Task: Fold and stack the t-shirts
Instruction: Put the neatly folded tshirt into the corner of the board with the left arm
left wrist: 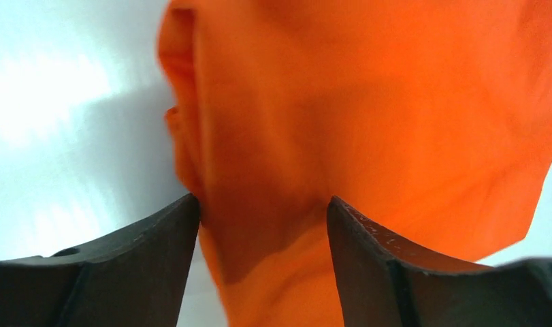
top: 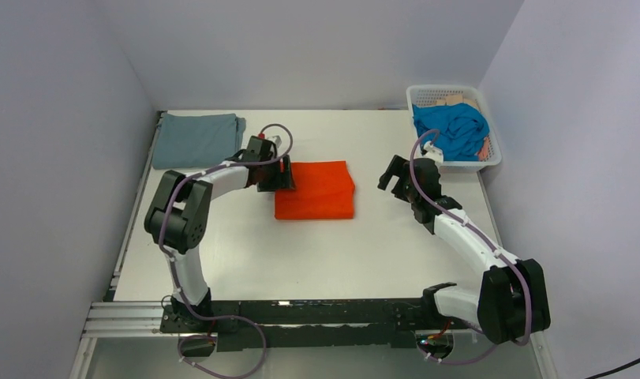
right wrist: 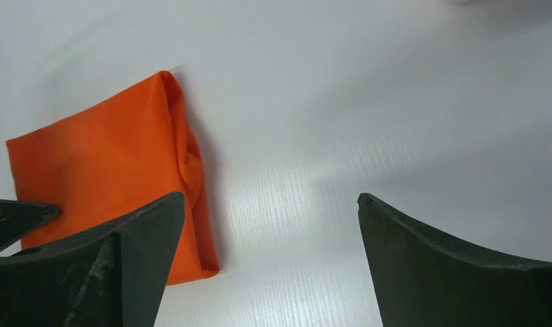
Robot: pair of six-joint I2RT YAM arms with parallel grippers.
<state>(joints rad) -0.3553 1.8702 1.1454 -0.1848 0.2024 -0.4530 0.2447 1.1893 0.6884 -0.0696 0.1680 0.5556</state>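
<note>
The bright orange t-shirt (top: 315, 189) lies folded into a rectangle mid-table. My left gripper (top: 283, 175) is at its left edge, jaws apart. In the left wrist view the orange fabric (left wrist: 368, 102) fills the middle and right of the frame and runs between the fingertips of the gripper (left wrist: 261, 199). My right gripper (top: 389, 175) hovers open and empty over bare table to the right of the shirt; the right wrist view shows the gripper (right wrist: 269, 196) with the orange shirt (right wrist: 103, 170) to its left. The grey-blue t-shirt (top: 198, 138) lies folded flat at the far left. The turquoise t-shirt (top: 454, 130) is bunched in the basket.
The white lattice basket (top: 494, 154) stands at the far right corner, with some tan fabric under the turquoise shirt. Grey walls close in the white table (top: 301, 253) on the left, back and right. The arm bases sit on the rail at the near edge.
</note>
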